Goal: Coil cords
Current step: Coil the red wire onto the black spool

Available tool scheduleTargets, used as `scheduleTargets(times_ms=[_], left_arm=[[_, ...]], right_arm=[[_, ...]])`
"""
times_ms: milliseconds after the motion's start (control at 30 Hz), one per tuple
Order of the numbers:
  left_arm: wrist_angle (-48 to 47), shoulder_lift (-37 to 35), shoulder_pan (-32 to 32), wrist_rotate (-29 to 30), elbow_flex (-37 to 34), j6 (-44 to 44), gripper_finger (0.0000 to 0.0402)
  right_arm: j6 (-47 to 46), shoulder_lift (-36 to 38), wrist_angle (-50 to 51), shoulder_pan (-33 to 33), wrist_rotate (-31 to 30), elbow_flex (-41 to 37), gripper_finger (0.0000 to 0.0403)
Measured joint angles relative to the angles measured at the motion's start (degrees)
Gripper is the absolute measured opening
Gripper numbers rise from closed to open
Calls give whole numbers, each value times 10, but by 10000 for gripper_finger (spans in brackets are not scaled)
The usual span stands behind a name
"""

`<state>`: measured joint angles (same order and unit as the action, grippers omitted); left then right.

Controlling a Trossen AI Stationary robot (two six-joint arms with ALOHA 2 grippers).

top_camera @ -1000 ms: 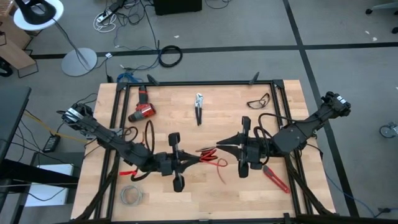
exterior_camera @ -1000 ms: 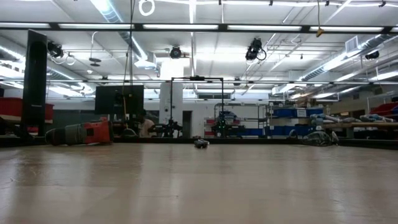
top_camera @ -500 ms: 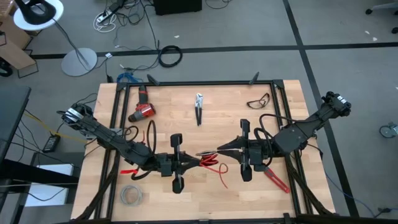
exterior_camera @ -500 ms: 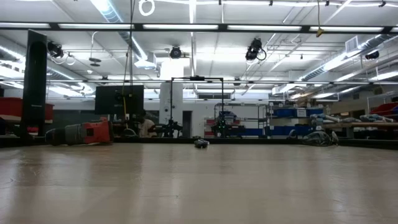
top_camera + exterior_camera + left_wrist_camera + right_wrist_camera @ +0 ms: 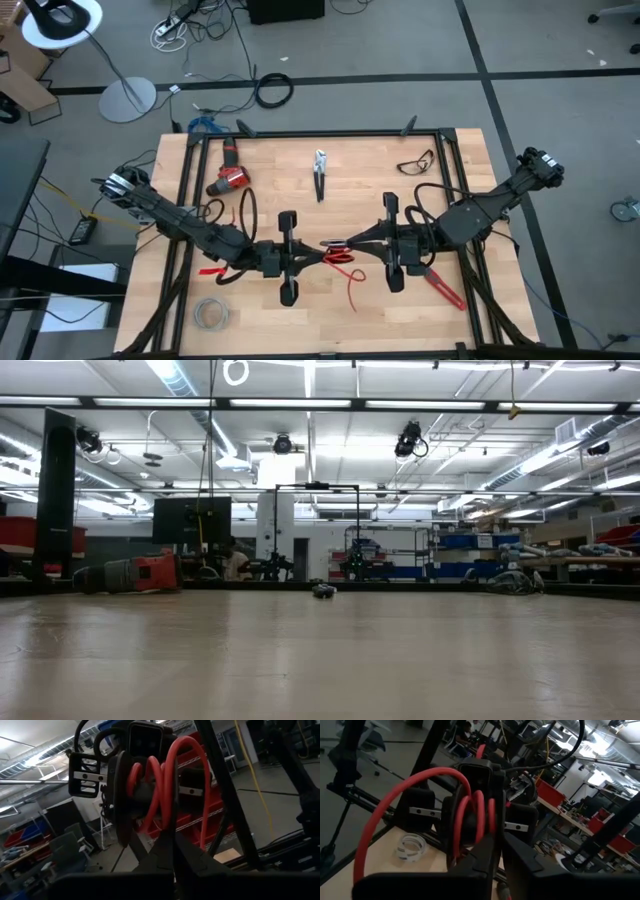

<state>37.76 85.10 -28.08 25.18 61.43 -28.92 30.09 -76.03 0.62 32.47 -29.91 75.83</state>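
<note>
Red cord (image 5: 343, 258) looped, pinched between left tool (image 5: 322, 252) and right tool (image 5: 337, 246), both clamped.

A large robotics lab or industrial workshop: beyond the wooden work table (image 5: 330, 305), the low view shows an open hall under strip lights, exposed ducts and ceiling-hung cameras (image 5: 409, 438), with racks of blue bins (image 5: 470, 555). Around the table, grey concrete carries loose cables (image 5: 272, 90) and a floor lamp (image 5: 62, 22).

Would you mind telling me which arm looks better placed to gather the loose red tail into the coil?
Probably the right: its tool is nearer the tail of the red wire; the left tool meets it at the loops.
</note>
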Motion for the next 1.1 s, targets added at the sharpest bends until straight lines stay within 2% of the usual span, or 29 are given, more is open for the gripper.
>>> scheduleTargets(times_ms=[333,600,800,933,1100], left_arm=[[-5,0,0,6,0,6,0],[-23,0,-5,89,1,7,5],[-37,0,-18,151,1,9,40],[-48,0,-31,181,1,12,73],[-94,0,-46,202,1,60,114]], right_arm=[[8,0,-1,0,-7,0,5],[-4,0,14,13,-75,0,2],[-70,1,64,15,-102,0,1],[-125,1,101,9,-100,0,1],[-207,1,154,-7,-84,0,1]])
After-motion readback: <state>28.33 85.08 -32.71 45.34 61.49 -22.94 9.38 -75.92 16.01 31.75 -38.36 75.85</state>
